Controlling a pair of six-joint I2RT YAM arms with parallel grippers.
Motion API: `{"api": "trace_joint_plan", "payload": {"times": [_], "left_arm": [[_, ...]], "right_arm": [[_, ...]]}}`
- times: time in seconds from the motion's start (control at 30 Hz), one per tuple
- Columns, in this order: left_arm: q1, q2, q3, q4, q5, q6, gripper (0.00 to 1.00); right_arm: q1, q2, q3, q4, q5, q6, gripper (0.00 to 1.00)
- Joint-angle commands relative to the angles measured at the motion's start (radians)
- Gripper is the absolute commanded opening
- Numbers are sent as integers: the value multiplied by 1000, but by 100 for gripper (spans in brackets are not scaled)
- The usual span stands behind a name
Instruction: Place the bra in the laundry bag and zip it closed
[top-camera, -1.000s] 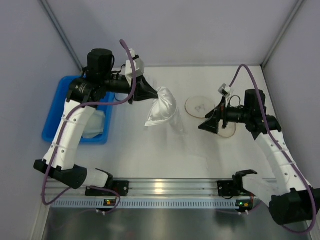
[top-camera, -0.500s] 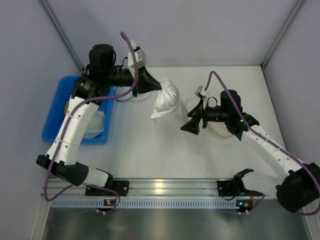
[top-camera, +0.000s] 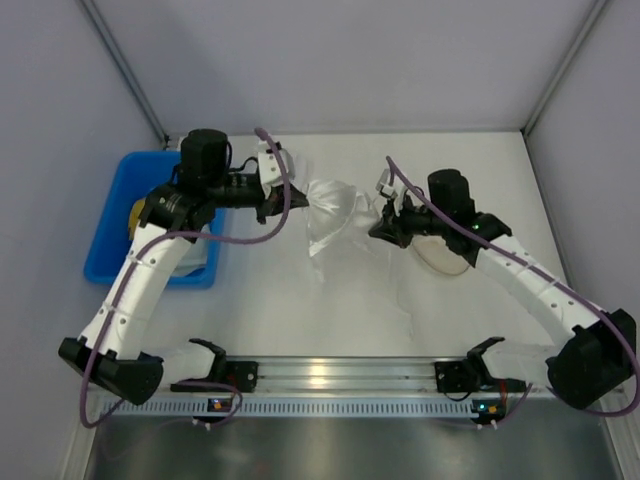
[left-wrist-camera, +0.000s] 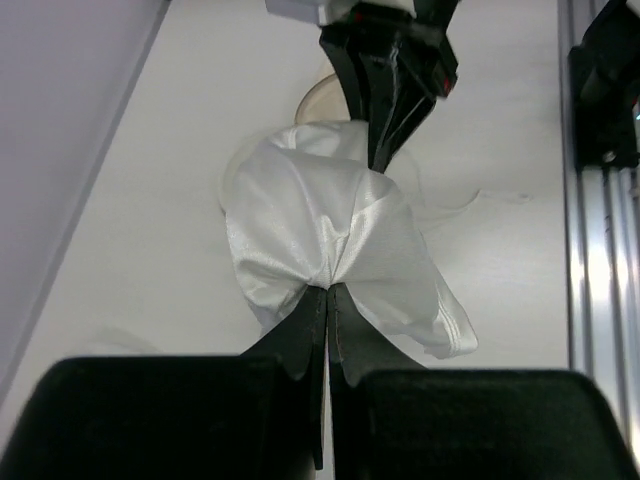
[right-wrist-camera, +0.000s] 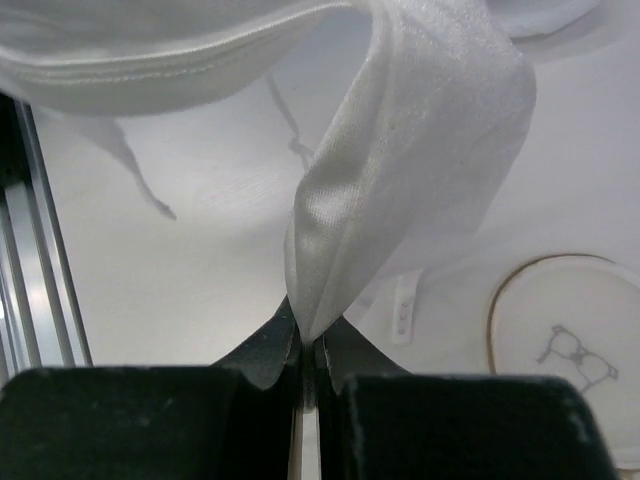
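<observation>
**Over the counter's middle, toward its far edge: one bra, two grippers on it**

Above the white counter, a single white bra hangs bunched between the two arms. The left gripper has its fingers pressed together on a fold of one cup. The right gripper pinches a satin fold on the opposite side. One thin strap dangles below.

One laundry bag lies flat near the right edge, just under the right arm, tan rim showing. Nothing of the bra is inside it. Whether its zip is open cannot be told from these views.

One blue bin sits at the far-left corner. It holds a yellow bundle and what looks like white cloth.
</observation>
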Motion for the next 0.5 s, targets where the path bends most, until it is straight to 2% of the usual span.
{"api": "trace_joint_plan", "payload": {"times": [0.0,0.07,0.17,0.2,0.27,0.3,0.37,0.4,0.47], "left_arm": [[3,-84,-47,-134,-131,440,0],[4,-99,-93,-160,-221,559,0],[-2,-128,-205,-153,-356,865,0],[-3,-128,-255,-116,-390,895,0],[-6,-144,-320,5,-485,918,0],[-6,-150,-388,121,-504,950,0],[-10,-176,-500,226,-539,1070,0],[-16,-190,-547,349,-590,1105,0],[-51,-226,-672,468,-621,1205,0]], "right_arm": [[-9,2,130,-261,-28,-259,0],[-14,32,193,-427,-24,-339,0],[-16,127,282,-585,10,-430,0],[-16,192,306,-613,22,-450,0],[-17,258,383,-688,44,-464,0],[-16,313,405,-707,45,-473,0],[-13,390,461,-740,51,-479,0],[-13,413,477,-766,56,-477,0],[-8,468,514,-802,70,-477,0]]}}
